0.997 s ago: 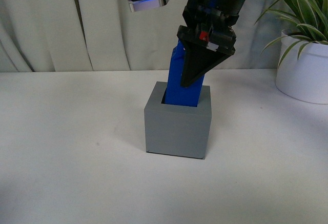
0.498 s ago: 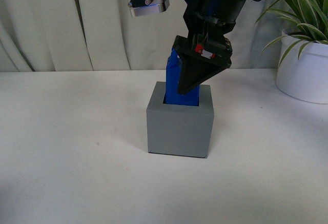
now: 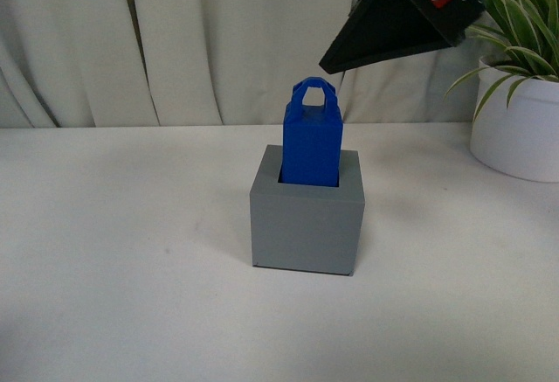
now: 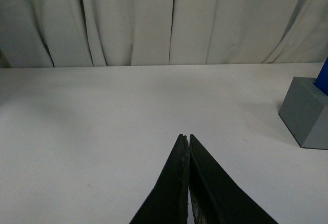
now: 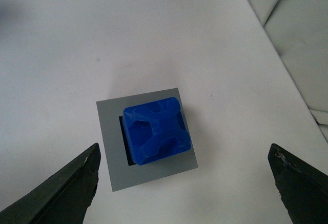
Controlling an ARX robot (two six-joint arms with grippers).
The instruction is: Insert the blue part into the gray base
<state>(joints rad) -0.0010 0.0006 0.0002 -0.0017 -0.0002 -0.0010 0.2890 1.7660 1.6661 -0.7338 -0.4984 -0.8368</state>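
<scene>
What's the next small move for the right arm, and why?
Probably retract the right gripper up and away: it is open, above and apart from the blue part, which stands upright in the gray base hole. Whether it is fully seated I cannot tell.

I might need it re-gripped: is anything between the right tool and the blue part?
Nothing visible. The open right tool hangs above the blue part, which stands in the gray base's hole, with only air between them.
</scene>
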